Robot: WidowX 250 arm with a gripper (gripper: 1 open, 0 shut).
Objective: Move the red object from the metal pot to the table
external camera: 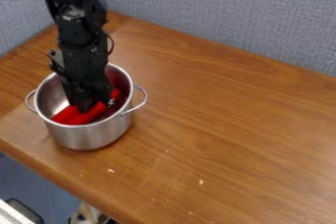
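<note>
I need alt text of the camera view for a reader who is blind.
A black robot arm reaches down into a shiny metal pot, its jaws shut on a red block inside. The pot stands near the edge of a brown wooden table.

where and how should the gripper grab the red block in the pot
Around the middle of the red block, from above, fingers across its narrow width: it is a long bar lying inside the metal pot, whose walls likely hinder a sideways approach.

One raised camera looks down across the table (223, 120).
</note>
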